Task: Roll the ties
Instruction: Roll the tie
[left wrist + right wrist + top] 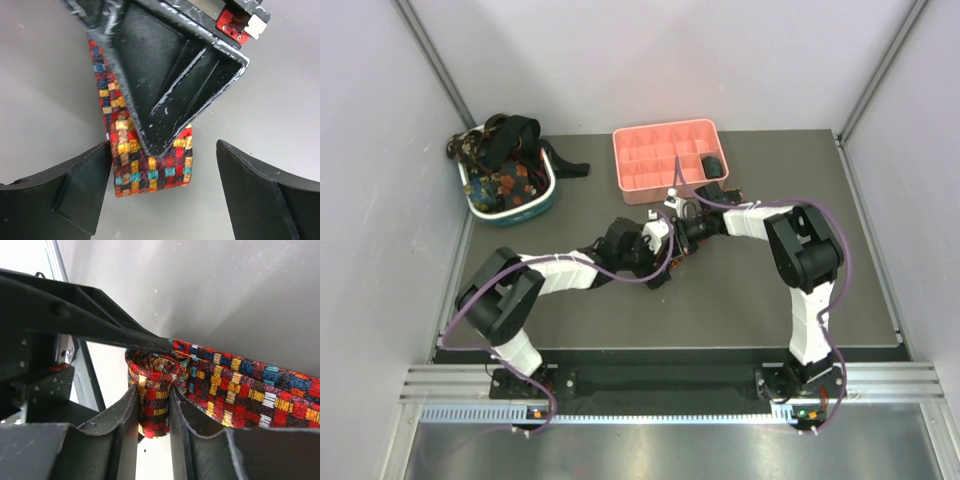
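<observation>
Looking at your right gripper (pixel 153 395), you'll see its jaws clenched on the rolled-up end of the plaid tie (pixel 150 385), with the unrolled length lying flat on the table (pixel 720 300). Your left gripper (pixel 164 150) is released, one finger on either side of that rolled-up end. Both meet mid-table, near the pink tray (pixel 632 150). More ties (pixel 505 150) are heaped in the teal basket (pixel 525 212).

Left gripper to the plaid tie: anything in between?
Yes. The right gripper, shut on the plaid tie, is in between: in the left wrist view its finger covers the strip's upper part. The rolled-up end shows between the open left gripper's fingers.
</observation>
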`<action>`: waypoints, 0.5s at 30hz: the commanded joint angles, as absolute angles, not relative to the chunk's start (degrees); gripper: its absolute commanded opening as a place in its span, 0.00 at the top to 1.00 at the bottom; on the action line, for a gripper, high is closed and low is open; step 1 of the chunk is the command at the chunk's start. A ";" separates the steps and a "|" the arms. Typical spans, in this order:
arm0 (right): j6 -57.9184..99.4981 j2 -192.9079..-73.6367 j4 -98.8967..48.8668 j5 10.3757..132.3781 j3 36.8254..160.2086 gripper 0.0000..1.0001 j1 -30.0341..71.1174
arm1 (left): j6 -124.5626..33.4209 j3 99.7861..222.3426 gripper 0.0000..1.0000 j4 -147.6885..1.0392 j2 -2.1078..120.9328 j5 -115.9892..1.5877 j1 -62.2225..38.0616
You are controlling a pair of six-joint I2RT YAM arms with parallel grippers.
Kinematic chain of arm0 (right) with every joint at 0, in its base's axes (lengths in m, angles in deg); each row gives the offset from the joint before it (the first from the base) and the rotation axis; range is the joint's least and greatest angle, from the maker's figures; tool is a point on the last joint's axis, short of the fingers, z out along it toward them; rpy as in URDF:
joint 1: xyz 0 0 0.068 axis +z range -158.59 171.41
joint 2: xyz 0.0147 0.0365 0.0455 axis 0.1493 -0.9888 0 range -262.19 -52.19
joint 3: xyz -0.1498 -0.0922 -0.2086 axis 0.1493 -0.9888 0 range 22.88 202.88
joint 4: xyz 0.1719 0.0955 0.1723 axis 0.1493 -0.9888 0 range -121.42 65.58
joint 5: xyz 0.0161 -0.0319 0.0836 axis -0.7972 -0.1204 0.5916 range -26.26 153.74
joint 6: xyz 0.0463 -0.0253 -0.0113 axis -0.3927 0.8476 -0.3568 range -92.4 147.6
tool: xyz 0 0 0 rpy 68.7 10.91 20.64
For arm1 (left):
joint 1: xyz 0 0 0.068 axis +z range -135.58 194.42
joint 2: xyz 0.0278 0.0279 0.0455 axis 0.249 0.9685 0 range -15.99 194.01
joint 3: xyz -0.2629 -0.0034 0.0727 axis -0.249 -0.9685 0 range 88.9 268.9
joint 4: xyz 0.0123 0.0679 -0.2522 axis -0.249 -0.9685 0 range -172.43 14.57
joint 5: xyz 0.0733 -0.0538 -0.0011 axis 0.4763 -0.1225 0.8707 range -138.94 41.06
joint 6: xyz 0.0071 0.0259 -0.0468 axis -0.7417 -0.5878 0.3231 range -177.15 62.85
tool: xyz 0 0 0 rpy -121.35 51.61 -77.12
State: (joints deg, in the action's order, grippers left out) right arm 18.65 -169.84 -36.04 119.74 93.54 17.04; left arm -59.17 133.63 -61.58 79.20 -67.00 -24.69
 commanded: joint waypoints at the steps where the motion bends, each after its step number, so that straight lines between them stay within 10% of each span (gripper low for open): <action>1: 22.16 -171.37 -35.14 116.38 94.60 0.83 16.20 | -61.98 137.14 0.12 -63.12 80.86 -64.85 -25.39; 15: 22.16 -170.49 -34.97 116.03 94.25 0.82 16.29 | -64.88 140.40 0.26 -67.08 86.66 -53.34 -28.29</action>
